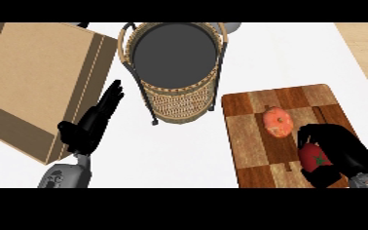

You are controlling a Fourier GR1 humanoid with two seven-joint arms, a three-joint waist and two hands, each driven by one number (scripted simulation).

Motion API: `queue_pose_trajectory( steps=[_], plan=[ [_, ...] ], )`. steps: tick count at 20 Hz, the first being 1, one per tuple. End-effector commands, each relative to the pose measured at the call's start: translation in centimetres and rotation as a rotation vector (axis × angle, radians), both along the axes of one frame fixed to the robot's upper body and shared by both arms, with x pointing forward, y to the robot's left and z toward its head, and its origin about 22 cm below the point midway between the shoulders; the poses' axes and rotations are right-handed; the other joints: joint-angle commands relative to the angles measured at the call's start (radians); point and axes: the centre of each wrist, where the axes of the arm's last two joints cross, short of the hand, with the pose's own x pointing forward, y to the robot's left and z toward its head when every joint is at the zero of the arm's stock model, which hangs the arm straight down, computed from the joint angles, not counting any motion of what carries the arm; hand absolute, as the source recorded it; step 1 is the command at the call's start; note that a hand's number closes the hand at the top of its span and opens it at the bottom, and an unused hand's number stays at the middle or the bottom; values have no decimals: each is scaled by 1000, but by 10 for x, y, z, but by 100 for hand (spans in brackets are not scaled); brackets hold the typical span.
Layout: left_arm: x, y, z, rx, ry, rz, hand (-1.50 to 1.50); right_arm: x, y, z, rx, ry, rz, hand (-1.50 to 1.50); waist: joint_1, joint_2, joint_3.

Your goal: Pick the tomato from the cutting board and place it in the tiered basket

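At the near edge of the view, the right hand [338,156] is seen low on the cutting board [248,141], its fingers curled around the tomato [314,157], which is held just above or on the board's near right part; contact with the wood cannot be told. Just beyond the hand, an orange, doughnut-like item [277,122] lies on the board, close to the fingertips but apart from them. To the hand's left, a broad stretch of bare white counter [179,151] is left open. Across it, the left hand [90,124] is found with fingers straight and nothing held, beside a cardboard box [43,78]. Farther off, beyond and left of the right hand, the tiered basket [176,73] is set, its dark top tray unoccupied.
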Motion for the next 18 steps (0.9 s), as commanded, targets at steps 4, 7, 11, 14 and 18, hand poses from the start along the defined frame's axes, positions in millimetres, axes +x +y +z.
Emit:
queue_pose_trajectory(
  steps=[4, 7, 11, 14, 18],
  plan=[
    [-2, -6, -9, -3, 3, 5, 0, 39, -15, 18, -17, -61, 38, 150, 5, 1, 0],
    [-3, -11, -5, 2, -1, -40, 0, 68, -69, 20, -57, -105, 74, 150, 29, 8, 2],
    [1, -17, 0, 21, -12, -22, 0, 98, -89, 42, -64, -182, 103, 150, 21, 5, 1],
    [4, -12, 7, 9, -13, -15, 0, 103, -91, 66, 184, -267, 99, 150, 11, 0, 1],
    [-4, -9, -5, -4, -2, 10, 0, 112, -77, 80, 492, -328, 161, 150, 2, -5, 0]
  ],
)
